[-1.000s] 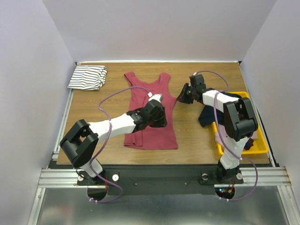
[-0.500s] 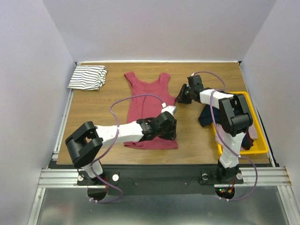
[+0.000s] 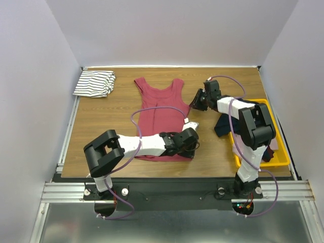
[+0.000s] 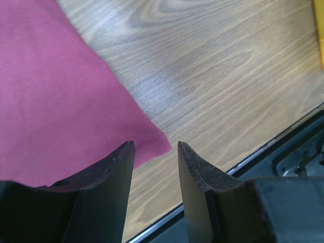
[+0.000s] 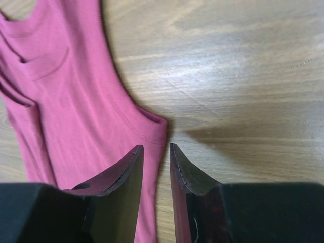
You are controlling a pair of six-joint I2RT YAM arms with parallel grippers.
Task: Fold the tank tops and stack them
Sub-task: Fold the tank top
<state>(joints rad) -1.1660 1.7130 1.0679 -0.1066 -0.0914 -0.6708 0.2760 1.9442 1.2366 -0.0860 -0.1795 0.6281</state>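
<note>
The dark red tank top (image 3: 161, 114) lies flat in the middle of the table, straps toward the back. The striped tank top (image 3: 94, 83) sits folded at the back left corner. My left gripper (image 3: 191, 147) is open over the red top's near right hem corner (image 4: 152, 139), with the jaws standing either side of that corner. My right gripper (image 3: 195, 104) is open and low at the red top's right armhole edge (image 5: 154, 124), with the cloth edge between its fingers (image 5: 126, 172).
A yellow bin (image 3: 255, 152) at the right edge holds dark clothing, and a navy garment (image 3: 223, 124) hangs out over its left wall onto the table. The table's front edge and metal rail (image 4: 283, 147) lie just beyond the left gripper.
My left gripper has moved right and toward me, from over the red top's middle to its near right hem corner. The right gripper has barely shifted at the armhole.
</note>
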